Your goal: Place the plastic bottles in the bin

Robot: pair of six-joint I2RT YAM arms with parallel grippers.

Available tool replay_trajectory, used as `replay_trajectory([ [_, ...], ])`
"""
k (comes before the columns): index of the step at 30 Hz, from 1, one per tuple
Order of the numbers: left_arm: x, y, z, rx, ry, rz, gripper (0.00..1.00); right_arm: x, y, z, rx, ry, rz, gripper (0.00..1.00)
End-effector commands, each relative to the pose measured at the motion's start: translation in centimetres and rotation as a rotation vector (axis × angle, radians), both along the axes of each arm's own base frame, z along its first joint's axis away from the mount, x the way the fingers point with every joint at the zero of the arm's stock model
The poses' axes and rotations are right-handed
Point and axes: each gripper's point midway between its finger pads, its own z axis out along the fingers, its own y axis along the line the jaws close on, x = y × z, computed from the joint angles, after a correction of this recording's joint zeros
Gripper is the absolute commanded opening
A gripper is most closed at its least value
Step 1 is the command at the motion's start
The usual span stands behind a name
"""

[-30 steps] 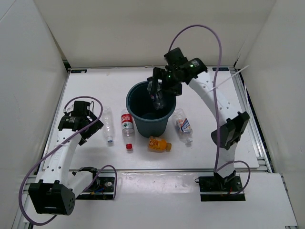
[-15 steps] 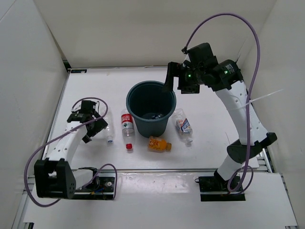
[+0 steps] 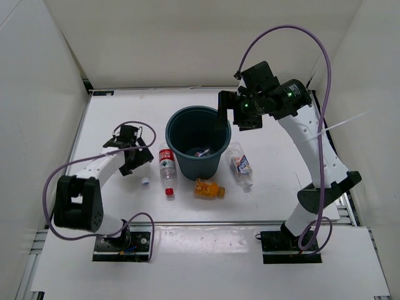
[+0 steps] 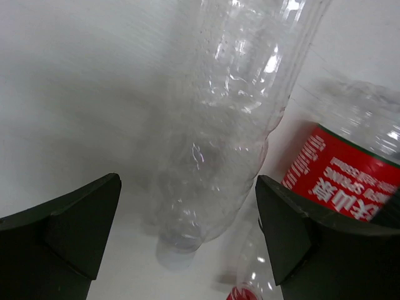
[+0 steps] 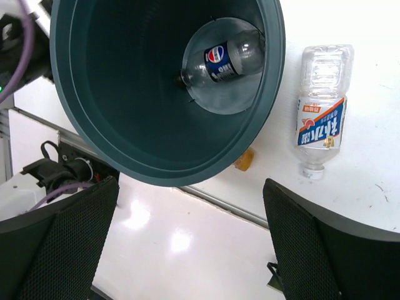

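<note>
The dark blue-grey bin (image 3: pixel 172 127) stands upright mid-table, and one dark-labelled plastic bottle (image 3: pixel 201 152) lies on its floor (image 5: pixel 225 59). My right gripper (image 3: pixel 234 112) hangs open and empty above the bin's back right rim (image 5: pixel 81 112). My left gripper (image 3: pixel 139 164) is open low over a clear bottle (image 4: pixel 231 125). Its fingers (image 4: pixel 69 231) straddle the bottle's neck without touching it. In the top view only this bottle's cap end (image 3: pixel 144 182) shows. A red-labelled bottle (image 3: pixel 167 164) lies right beside it (image 4: pixel 344 175).
An orange bottle (image 3: pixel 208 189) lies in front of the bin. A clear bottle with a white and blue label (image 3: pixel 240 164) lies to the bin's right (image 5: pixel 320 119). White walls enclose the table on three sides.
My right gripper has risen out of the bin and drawn back to the right, leaving a bottle inside. My left gripper has swung right and down over the clear bottle.
</note>
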Motion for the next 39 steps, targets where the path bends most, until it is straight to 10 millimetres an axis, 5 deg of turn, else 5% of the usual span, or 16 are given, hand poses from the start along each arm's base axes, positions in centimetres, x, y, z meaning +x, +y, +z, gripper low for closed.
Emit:
replay_trajectory([
  [1, 1.5, -0.8, -0.8, -0.006, 0.016, -0.072, 1.0, -1.2, -0.7, 1.6, 0.026, -0.041, 0.029, 1.0],
  [6, 3.2, -1.9, -2.5, -0.033, 0.081, -0.136, 0.96, -1.3, -0.9, 1.6, 0.032, -0.035, 0.027, 1.0],
  [8, 4.0, -2.5, -1.6, -0.057, 0.056, -0.158, 0.84, -1.2, -1.2, 1.3, 0.026, -0.028, 0.018, 1.0],
  [11, 5.2, -3.8, 1.5, -0.119, -0.024, -0.181, 0.5, -1.3, -1.5, 1.0, 0.026, -0.015, 0.014, 1.0],
  [12, 5.6, -4.0, 3.4, -0.138, -0.071, -0.177, 0.38, -1.3, -1.5, 1.0, 0.026, -0.015, 0.014, 1.0],
  [17, 5.0, -3.9, 9.9, -0.16, -0.146, -0.121, 0.36, -1.2, -1.8, 0.4, 0.015, 0.002, 0.005, 1.0],
  [22, 6.1, -3.0, 22.3, -0.15, -0.407, -0.079, 0.36, -1.0, -1.6, -0.4, 0.02, 0.006, -0.003, 1.0],
  [26, 6.0, -5.1, 31.3, -0.261, -0.712, -0.184, 0.4, -0.5, -2.1, -1.7, 0.026, 0.019, -0.042, 1.0],
  [28, 5.5, -8.1, 32.7, -0.336, -0.76, -0.28, 0.4, 0.2, -2.5, -2.6, 0.042, 0.047, -0.08, 1.0],
  [34, 4.3, -17.2, 31.5, -0.409, -0.676, -0.562, 0.41, 1.4, -4.5, -5.8, 0.105, 0.144, -0.194, 1.0],
  [38, 4.3, -21.2, 32.0, -0.332, -0.705, -0.71, 0.45, 1.7, -5.6, -7.5, 0.117, 0.191, -0.239, 1.0],
  [39, 4.5, -21.5, 31.8, -0.288, -0.716, -0.735, 0.54, 1.6, -5.7, -8.0, 0.111, 0.203, -0.241, 1.0],
])
